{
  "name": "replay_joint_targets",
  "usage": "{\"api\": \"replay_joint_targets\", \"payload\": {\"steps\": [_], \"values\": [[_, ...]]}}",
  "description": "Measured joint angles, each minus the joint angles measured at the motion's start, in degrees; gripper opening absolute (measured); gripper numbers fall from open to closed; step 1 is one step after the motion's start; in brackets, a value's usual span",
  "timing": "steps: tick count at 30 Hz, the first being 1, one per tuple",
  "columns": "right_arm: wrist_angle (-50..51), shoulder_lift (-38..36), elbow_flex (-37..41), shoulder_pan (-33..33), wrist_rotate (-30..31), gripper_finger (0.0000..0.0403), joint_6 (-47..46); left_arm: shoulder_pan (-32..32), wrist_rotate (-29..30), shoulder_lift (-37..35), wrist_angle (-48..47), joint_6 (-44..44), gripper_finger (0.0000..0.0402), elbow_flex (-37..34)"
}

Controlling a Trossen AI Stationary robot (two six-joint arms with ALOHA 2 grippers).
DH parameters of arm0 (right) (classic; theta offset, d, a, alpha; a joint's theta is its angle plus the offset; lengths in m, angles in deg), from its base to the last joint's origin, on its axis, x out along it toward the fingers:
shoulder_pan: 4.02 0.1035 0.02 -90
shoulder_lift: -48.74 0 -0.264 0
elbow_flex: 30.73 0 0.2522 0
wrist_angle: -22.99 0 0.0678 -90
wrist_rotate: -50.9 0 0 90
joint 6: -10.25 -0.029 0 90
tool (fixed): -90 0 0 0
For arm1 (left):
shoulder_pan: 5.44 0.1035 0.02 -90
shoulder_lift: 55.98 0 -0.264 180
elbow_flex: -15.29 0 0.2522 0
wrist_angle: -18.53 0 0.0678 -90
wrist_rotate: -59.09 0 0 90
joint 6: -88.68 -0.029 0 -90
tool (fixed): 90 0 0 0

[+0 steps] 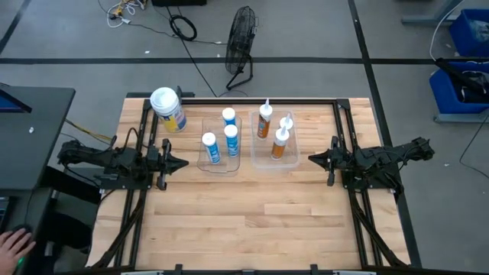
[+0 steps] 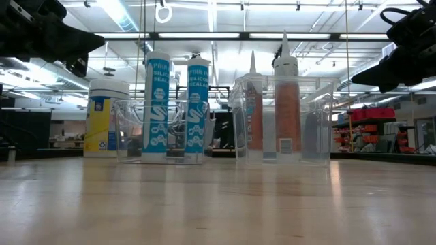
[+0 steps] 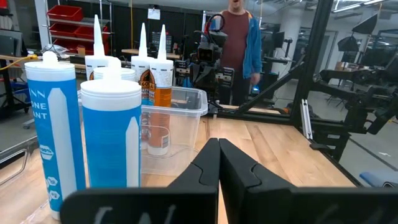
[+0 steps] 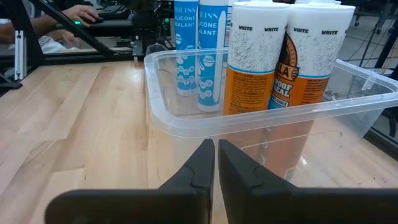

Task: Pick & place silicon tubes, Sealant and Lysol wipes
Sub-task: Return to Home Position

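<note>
Three white-and-blue silicone tubes [image 1: 221, 137] stand upright in a clear bin [image 1: 220, 162] left of the table's middle. Three orange sealant tubes [image 1: 276, 134] stand in a second clear bin [image 1: 263, 159] to its right. The Lysol wipes canister [image 1: 168, 109], with a white lid and yellow-and-blue label, stands on its base at the far left, outside the bins. My left gripper [image 1: 183, 163] hovers shut, pointing level at the silicone bin from the left, and touches nothing. My right gripper [image 1: 312, 159] hovers shut just right of the sealant bin [image 4: 249, 118], also touching nothing.
The near half of the wooden table [image 1: 252, 221] is bare. Black frame rails [image 1: 344, 137] run along both sides. A fan [image 1: 241, 42] stands on the floor beyond the far edge. A person [image 3: 239, 43] stands beyond the table, and a hand [image 1: 14, 243] rests at a desk at the left.
</note>
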Motion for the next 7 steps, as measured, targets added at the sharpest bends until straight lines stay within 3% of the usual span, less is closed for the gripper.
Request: {"api": "replay_joint_targets", "payload": {"steps": [7], "values": [[0.0,0.0,0.0,0.0,0.0,0.0028,0.0,0.0,0.0,0.0,0.0,0.0,0.0003,0.0]]}}
